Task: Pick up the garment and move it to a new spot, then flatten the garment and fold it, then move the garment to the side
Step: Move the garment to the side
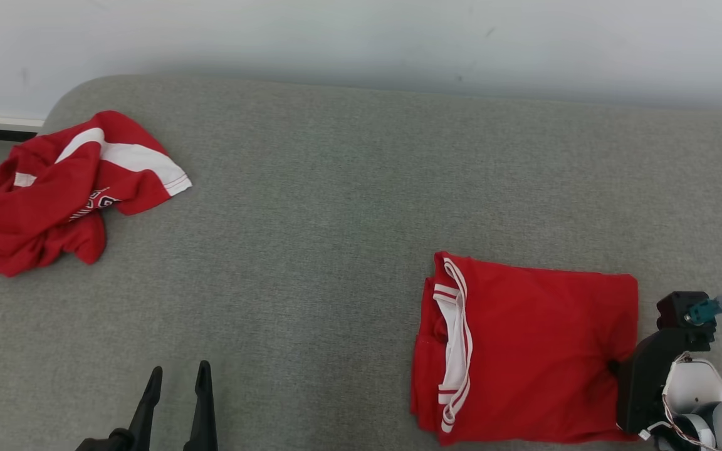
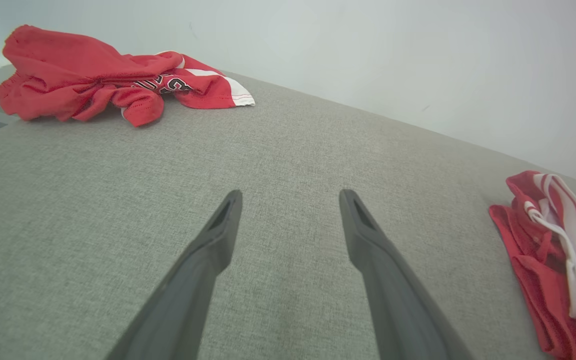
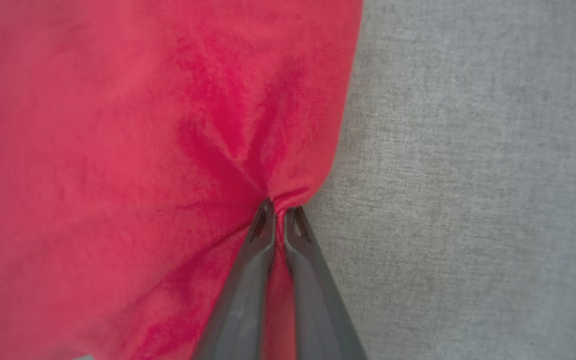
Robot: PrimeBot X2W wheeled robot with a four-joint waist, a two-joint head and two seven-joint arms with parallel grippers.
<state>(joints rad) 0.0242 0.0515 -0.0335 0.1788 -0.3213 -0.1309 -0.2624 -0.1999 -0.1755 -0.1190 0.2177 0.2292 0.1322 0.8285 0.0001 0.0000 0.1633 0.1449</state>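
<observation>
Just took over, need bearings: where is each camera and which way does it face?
Head view: from the head, down at the grey cushion; left gripper lower left, right gripper lower right.
Left wrist view: along its open fingers, across the cushion toward the crumpled garment.
Right wrist view: down its fingers, shut on the folded garment.
Shared: head and left wrist views show both garments.

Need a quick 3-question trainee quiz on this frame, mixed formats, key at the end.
1. True or false: the left gripper is shut on the crumpled garment.
2. The right gripper pinches: A) the edge of the folded garment; B) the crumpled garment; C) nothing.
3. Fill in: in the head view, the crumpled garment lies at the far ___ of the grey surface.
Key: 1 false, it is open and apart from the cloth; 2 A; 3 left.
</observation>
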